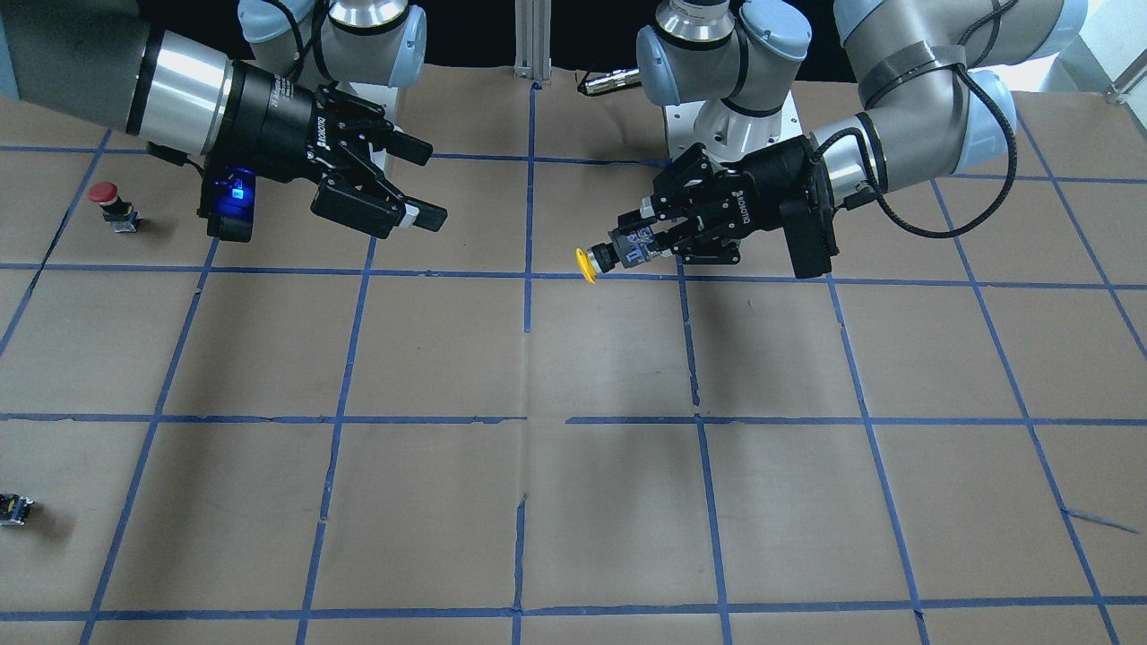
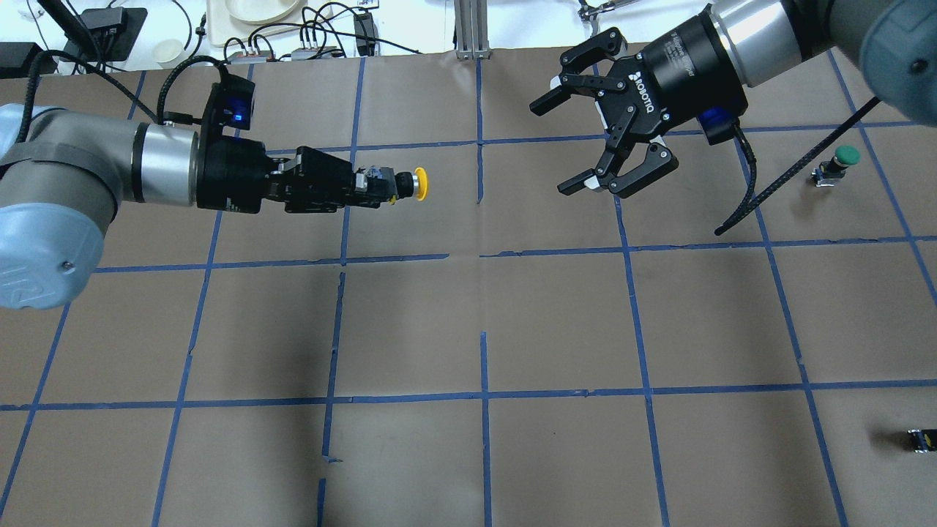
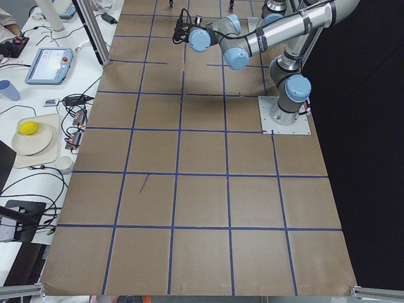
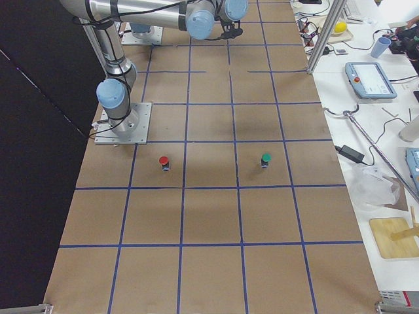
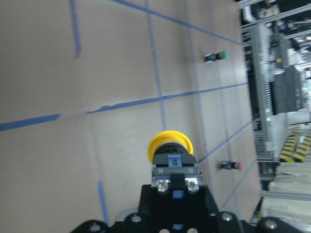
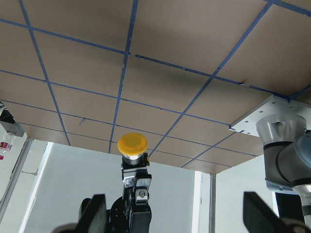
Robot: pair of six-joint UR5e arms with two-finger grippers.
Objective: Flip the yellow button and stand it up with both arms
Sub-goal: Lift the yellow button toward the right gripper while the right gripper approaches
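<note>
The yellow button (image 2: 420, 184) is held off the table, lying sideways. My left gripper (image 2: 370, 187) is shut on its black-and-grey body, and the yellow cap points toward my right gripper. It also shows in the front view (image 1: 587, 266), in the left wrist view (image 5: 169, 145) and in the right wrist view (image 6: 132, 144). My left gripper (image 1: 641, 242) is over the table's middle row near the robot. My right gripper (image 2: 560, 145) is open and empty, facing the cap across a gap; it also shows in the front view (image 1: 423, 184).
A red-capped button (image 1: 107, 202) stands on the robot's right side, and a green-capped button (image 2: 842, 161) stands farther out. The red-capped button's dark body with a yellow spot (image 2: 921, 439) shows at the top view's right edge. The brown paper has a blue tape grid.
</note>
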